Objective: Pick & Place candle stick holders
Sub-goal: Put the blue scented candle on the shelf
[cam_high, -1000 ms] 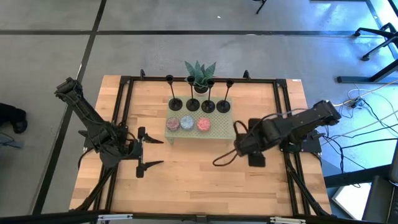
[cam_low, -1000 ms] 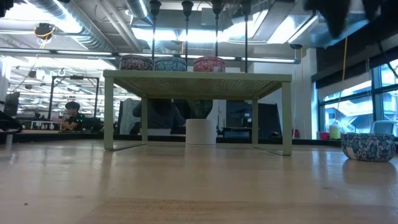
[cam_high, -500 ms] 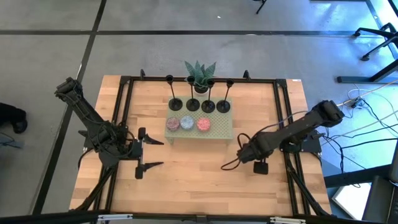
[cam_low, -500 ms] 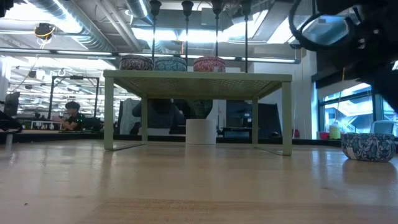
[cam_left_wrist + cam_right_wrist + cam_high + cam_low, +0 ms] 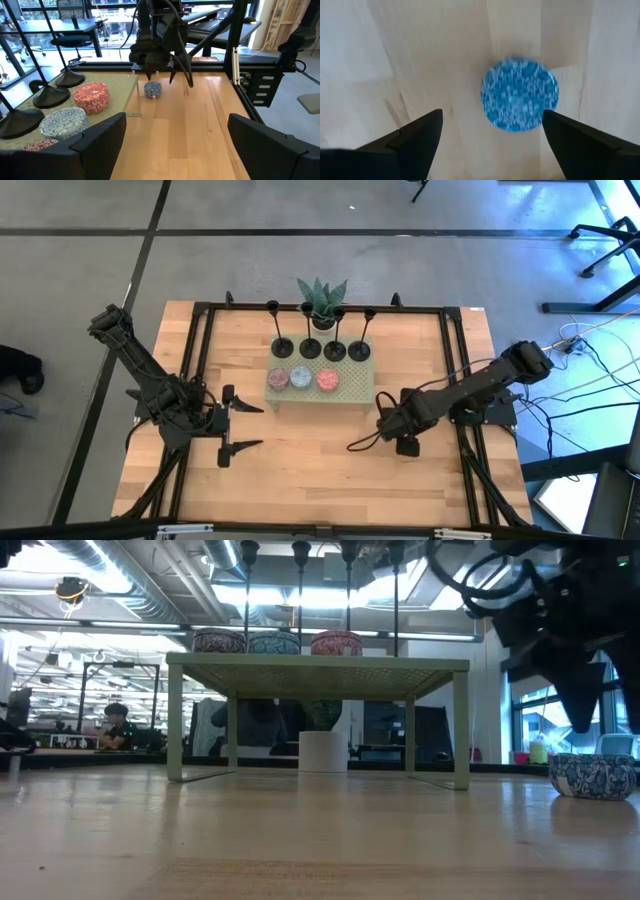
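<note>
Several black candle stick holders stand by their round bases along the far side of a low green rack; their stems rise above it in the low view. My right gripper points down, open, right of the rack, above a blue patterned tin and apart from it. That gripper hangs just over the tin. My left gripper waits open and level, left of the rack.
Three round tins sit on the rack's near side. A potted plant stands behind the holders. A black frame runs along the table's edges. Bare wood lies between the rack and the near edge.
My right gripper has come down toward the table, over the blue tin, staying open and pointing down. Neither the holders nor the tins have moved.
</note>
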You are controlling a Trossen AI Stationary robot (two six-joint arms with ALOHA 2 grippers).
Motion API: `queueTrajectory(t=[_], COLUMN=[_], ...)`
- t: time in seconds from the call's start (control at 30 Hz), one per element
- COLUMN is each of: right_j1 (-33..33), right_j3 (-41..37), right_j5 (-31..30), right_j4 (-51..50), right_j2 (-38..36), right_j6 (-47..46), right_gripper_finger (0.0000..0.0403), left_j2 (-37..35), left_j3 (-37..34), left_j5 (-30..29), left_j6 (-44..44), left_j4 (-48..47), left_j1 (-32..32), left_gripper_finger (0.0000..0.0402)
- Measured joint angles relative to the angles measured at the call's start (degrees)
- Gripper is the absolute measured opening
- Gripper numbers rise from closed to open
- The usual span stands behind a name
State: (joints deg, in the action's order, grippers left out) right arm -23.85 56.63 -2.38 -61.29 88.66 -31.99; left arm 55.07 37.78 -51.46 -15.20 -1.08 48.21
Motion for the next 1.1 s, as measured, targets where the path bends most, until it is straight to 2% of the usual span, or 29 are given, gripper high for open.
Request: queueTrajectory(t=[0.43,0.6,0.7,0.87,1.03,1.1], right_j1=[2.79,2.76,2.39,2.39,2.43,2.66], right_j3=[-6.99,-7.28,-7.28,-7.28,-7.28,-7.28], right_j5=[-0.42,5.41,6.76,6.08,-0.57,-1.05], right_j4=[3.72,6.82,8.80,7.59,6.90,8.03], right_j2=[0.02,0.02,0.02,0.02,0.02,0.02], right_j6=[0.94,1.15,0.66,0.46,0.52,1.14], right_gripper_finger=[0.0346,0.0346,0.0346,0.0346,0.0346,0.0346], left_j2=[0.00,0.00,0.00,0.00,0.00,0.00], left_j3=[0.00,0.00,0.00,0.00,0.00,0.01], left_j5=[0.11,0.13,0.12,0.13,0.12,0.13], left_j6=[-0.02,-0.02,-0.02,-0.04,-0.04,-0.04], left_j4=[0.00,-0.01,0.00,0.00,0.02,0.01], left_j1=[0.02,0.01,0.01,0.00,0.00,0.00], left_gripper_finger=[0.0347,0.0347,0.0347,0.0347,0.0347,0.0347])
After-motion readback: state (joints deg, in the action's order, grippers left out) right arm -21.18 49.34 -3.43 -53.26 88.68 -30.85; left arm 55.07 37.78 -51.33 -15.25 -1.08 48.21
